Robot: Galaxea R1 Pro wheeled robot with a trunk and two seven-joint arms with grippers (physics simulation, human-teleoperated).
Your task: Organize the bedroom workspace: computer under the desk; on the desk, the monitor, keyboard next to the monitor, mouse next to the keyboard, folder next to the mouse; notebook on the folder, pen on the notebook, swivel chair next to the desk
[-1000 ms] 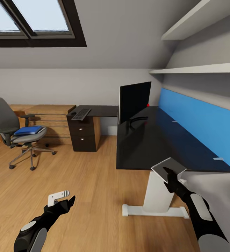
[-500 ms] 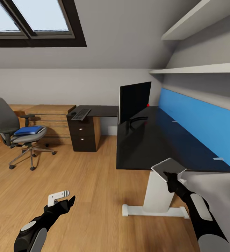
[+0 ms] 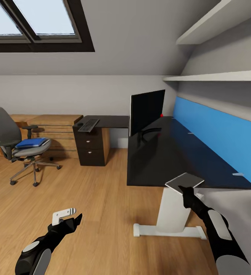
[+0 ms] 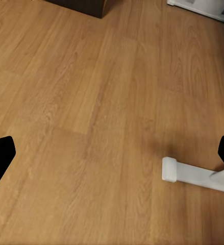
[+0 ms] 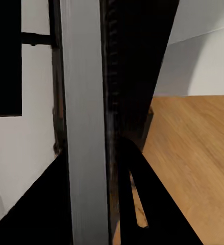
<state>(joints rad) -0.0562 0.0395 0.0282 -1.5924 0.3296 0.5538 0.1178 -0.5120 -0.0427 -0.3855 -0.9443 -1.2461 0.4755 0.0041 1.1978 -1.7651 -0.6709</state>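
Right gripper (image 3: pixel 185 190), jaws pinching the thin flat grey notebook (image 3: pixel 184 180), is at the long black-topped counter's (image 3: pixel 167 156) near edge, seemingly ready for lifting it.

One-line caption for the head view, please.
Right claw holds the grey notebook at the black desk's near edge; blue folder lies on the swivel chair.

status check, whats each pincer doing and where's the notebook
Right pincer shut on notebook, at near desk edge. Left pincer open, empty, over floor. Folder on swivel chair. Nothing blocking.
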